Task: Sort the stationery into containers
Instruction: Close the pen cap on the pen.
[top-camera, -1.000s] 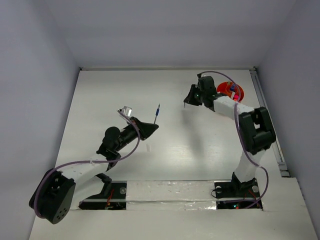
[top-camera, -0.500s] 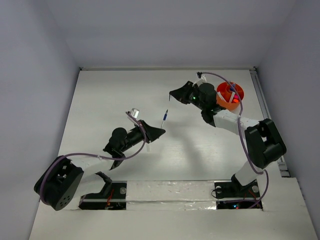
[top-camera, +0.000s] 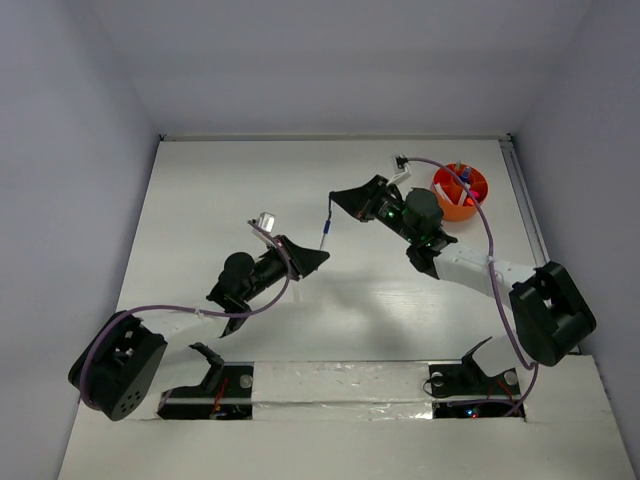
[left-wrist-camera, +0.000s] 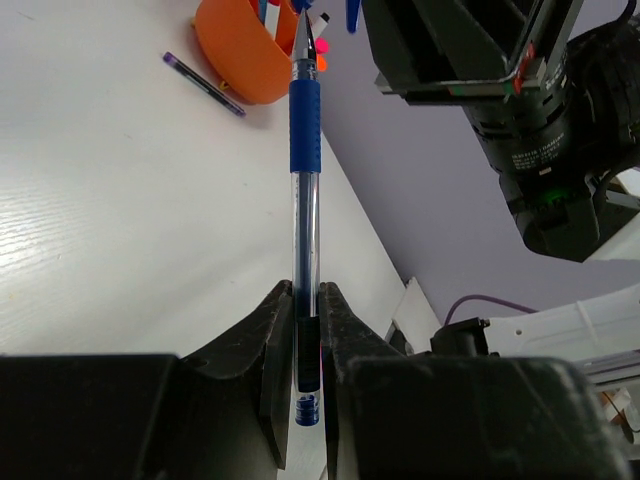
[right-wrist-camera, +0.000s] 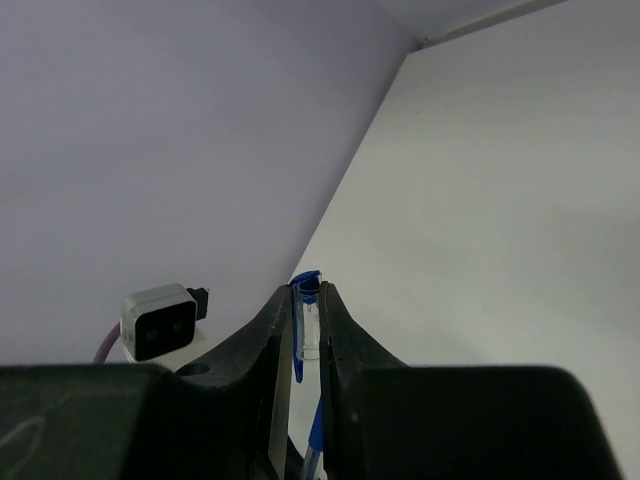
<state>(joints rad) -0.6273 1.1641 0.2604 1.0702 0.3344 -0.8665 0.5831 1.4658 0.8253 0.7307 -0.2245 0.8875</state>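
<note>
My left gripper (top-camera: 316, 259) is shut on the rear end of a blue pen (top-camera: 326, 228) and holds it above the table, tip pointing away. In the left wrist view the pen (left-wrist-camera: 305, 190) stands between the fingers (left-wrist-camera: 275, 330), tip toward the orange cup (left-wrist-camera: 240, 55). My right gripper (top-camera: 336, 197) is shut on a clear pen cap with a blue clip (right-wrist-camera: 308, 318) right at the pen's tip end. The blue pen (right-wrist-camera: 316, 440) shows just below the cap. The orange cup (top-camera: 447, 208) at the back right holds several items.
A thin dark purple pen (left-wrist-camera: 203, 84) lies on the table beside the cup. The right gripper hangs close in front of the left gripper. The left wrist camera (right-wrist-camera: 160, 320) shows beyond the right fingers. A rail (top-camera: 530, 230) runs along the table's right edge.
The right arm has swung left from the orange cup until its gripper meets the pen's tip. The left gripper has carried the pen a little to the right.
</note>
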